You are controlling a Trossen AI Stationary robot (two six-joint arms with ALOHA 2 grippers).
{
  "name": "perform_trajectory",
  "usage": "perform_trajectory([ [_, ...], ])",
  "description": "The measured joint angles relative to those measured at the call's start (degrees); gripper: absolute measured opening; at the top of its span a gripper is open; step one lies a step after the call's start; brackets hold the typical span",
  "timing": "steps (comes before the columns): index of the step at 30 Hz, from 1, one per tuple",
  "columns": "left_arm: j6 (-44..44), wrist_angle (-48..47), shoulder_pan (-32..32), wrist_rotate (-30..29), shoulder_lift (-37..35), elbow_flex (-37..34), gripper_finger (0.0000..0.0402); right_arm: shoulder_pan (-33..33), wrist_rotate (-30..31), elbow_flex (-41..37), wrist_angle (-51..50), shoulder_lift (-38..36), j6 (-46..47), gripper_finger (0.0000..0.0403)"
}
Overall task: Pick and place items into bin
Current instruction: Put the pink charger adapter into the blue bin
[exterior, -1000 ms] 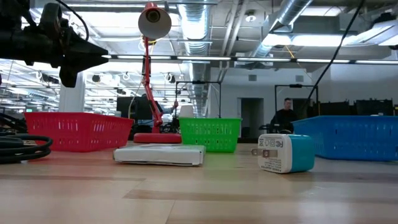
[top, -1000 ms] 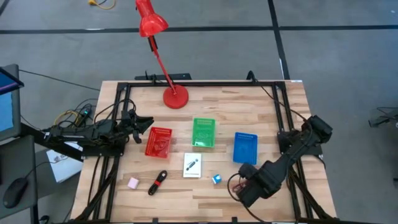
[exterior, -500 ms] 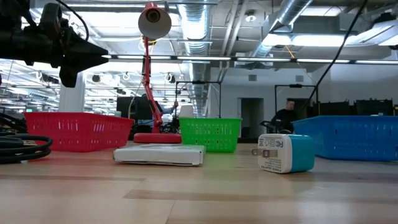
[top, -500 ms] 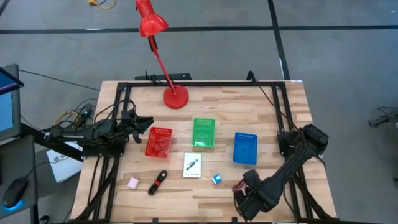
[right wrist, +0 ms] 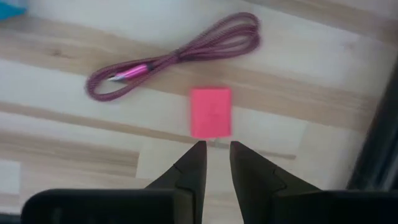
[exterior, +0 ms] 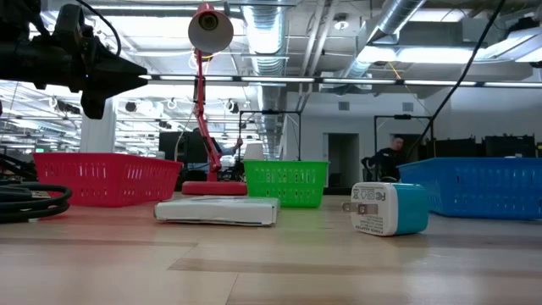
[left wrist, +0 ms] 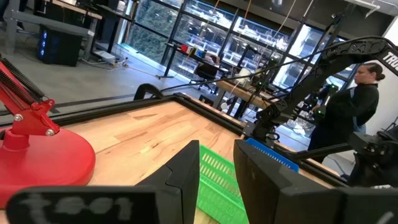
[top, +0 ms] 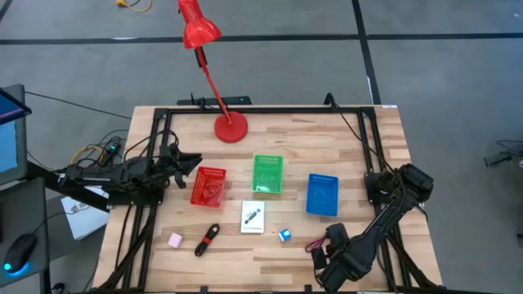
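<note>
Two arms were at the table. The right gripper (right wrist: 216, 163) hung over the near right corner with its fingers nearly closed, a narrow gap between the tips and nothing held, just short of a pink block (right wrist: 211, 111); a dark red cord (right wrist: 174, 55) lay coiled just beyond. The left gripper (left wrist: 217, 171) waited by the red bin (top: 207, 186), its tips likewise slightly apart and empty. The card (top: 252, 218), cube (top: 284, 235), black cable and second pink block (top: 175, 241) lay on the table (top: 359, 155) in front of the bins.

Dark red cord (right wrist: 174, 55) lies just beyond pink block (right wrist: 211, 111).
</note>
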Motion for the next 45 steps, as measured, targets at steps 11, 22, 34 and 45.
perform_trajectory([
  [11,0.0,0.0,0.0,0.0,0.0,0.0,0.0087,-0.4,-1.7,0.0,2.2,0.4,4.8,0.0161],
  [22,0.0,0.0,0.0,0.0,0.0,0.0,0.0087,-2.9,-7.9,0.0,0.6,-0.1,1.1,0.0128],
  [34,0.0,0.0,0.0,0.0,0.0,0.0,0.0087,-1.0,-3.1,0.0,4.8,0.4,3.4,0.0151],
  [45,0.0,0.0,0.0,0.0,0.0,0.0,0.0087,0.4,-3.5,-1.5,3.9,0.4,6.7,0.0209],
])
